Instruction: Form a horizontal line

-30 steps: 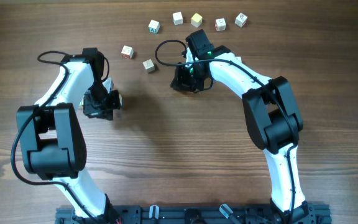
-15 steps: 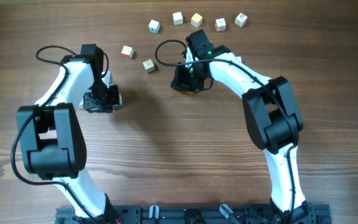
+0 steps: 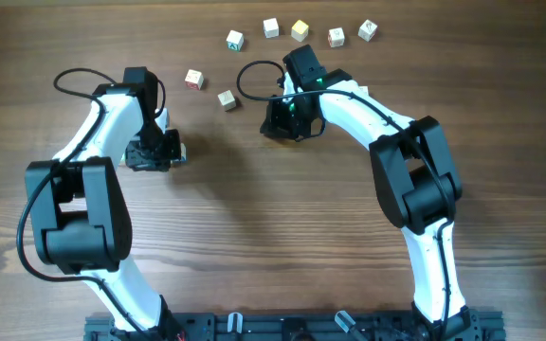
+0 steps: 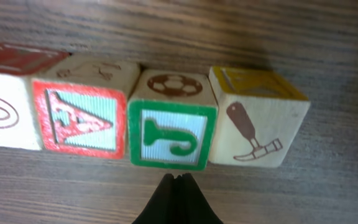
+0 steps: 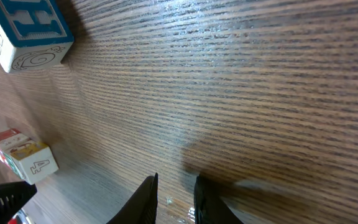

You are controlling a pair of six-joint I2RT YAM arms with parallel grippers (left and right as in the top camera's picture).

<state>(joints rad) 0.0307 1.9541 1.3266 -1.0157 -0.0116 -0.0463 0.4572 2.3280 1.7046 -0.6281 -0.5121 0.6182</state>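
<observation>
The horizontal line [image 4: 173, 134] fills the left wrist view as a straight row of four white cubes touching side by side. From the left they show a red oval mark, a red-framed A [image 4: 79, 121], a green-framed J and a brown hammer [image 4: 253, 134]. My left gripper [image 4: 176, 178] is shut and empty, with its tips just short of the J cube's front face. In the overhead view the left gripper [image 3: 154, 152] covers most of the row. My right gripper [image 5: 176, 186] hangs over bare wood with its fingers slightly apart and nothing between them. In the overhead view the right gripper [image 3: 287, 118] sits near the table's middle.
Several loose letter cubes lie along the far edge, among them a yellow-topped cube [image 3: 300, 30] and a white cube [image 3: 234, 40]. Two more cubes [image 3: 193, 79] [image 3: 227, 98] sit between the arms. The right wrist view shows a blue H cube [image 5: 30, 28] and a pale cube [image 5: 35, 163].
The left gripper has shifted a little toward the far side of the table and then held still. The right arm has not moved.
</observation>
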